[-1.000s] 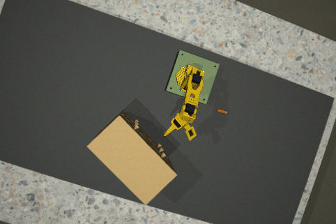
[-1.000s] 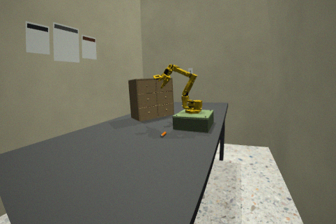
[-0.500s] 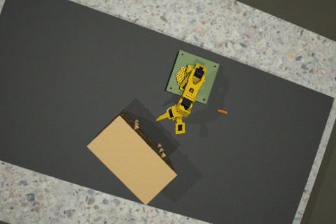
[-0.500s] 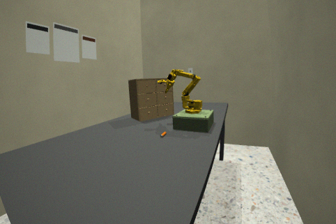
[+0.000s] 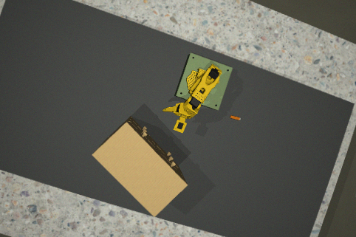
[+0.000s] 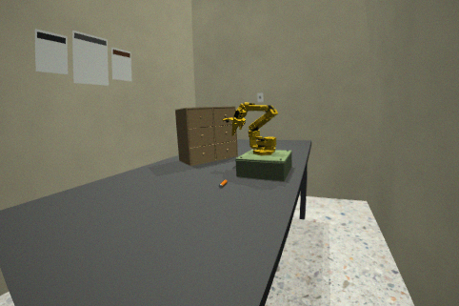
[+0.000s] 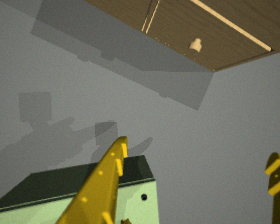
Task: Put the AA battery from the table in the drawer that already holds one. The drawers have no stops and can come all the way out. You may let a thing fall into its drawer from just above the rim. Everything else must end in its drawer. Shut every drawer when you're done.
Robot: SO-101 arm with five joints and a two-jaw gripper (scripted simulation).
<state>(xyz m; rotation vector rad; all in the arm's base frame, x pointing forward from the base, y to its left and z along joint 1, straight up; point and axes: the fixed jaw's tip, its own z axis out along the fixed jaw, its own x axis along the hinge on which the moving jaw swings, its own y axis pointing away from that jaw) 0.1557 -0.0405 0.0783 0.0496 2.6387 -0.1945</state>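
The orange AA battery (image 5: 235, 118) lies on the dark table top to the right of the arm's green base (image 5: 204, 82); it also shows in the exterior view (image 6: 223, 183). The wooden drawer cabinet (image 5: 140, 167) stands in front of the arm, and all its drawers look shut (image 6: 207, 134). My gripper (image 5: 174, 117) hangs folded back between base and cabinet, apart from both. It is partly open with nothing between the fingers. The wrist view shows the cabinet's lowest drawer fronts (image 7: 206, 30), one knob (image 7: 194, 45) and the base (image 7: 76, 200).
The table edge runs close behind the base (image 6: 264, 163). A terrazzo floor surrounds the table. The wall is close behind the cabinet.
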